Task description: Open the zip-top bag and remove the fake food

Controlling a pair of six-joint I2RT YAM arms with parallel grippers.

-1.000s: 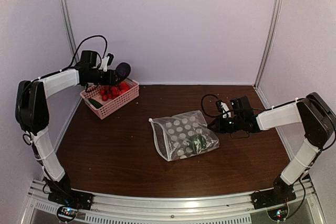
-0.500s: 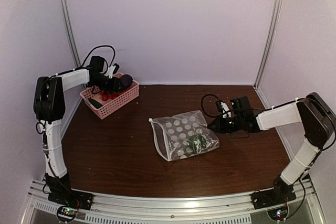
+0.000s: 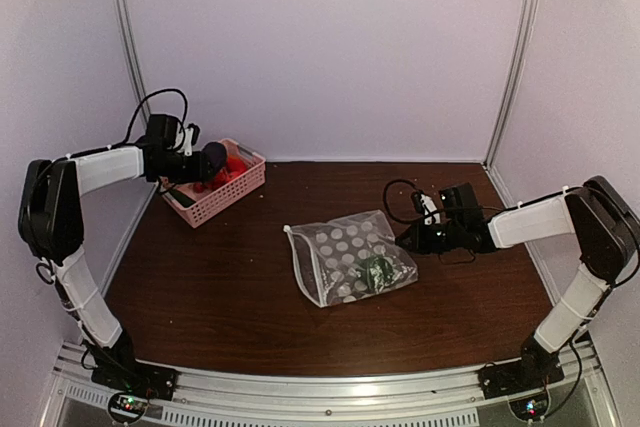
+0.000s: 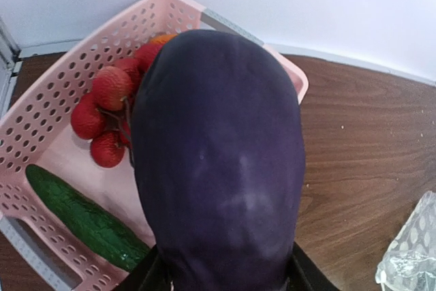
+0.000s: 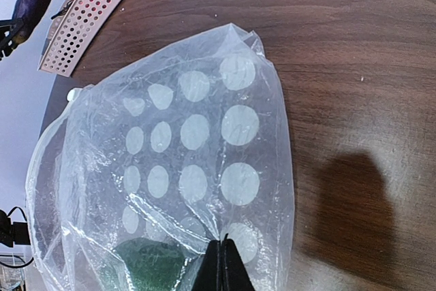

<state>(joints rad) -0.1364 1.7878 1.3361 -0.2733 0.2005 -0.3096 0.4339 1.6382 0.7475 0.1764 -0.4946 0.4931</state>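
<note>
Table (image 3: pixel 250 337): L hand (image 3: pixel 204 161) grips purple eggplant (image 4: pixel 218 155), prob.

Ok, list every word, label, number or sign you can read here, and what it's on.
None: no readable text shows in any view.
The zip-top bag carries only plain white dots, no lettering.
The pink basket and the dark purple piece bear no label.

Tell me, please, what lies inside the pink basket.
In the pink basket lie a bunch of red balls and a green cucumber-like piece, with an orange bit behind them. The dark purple piece in the left fingers covers the rest.
</note>
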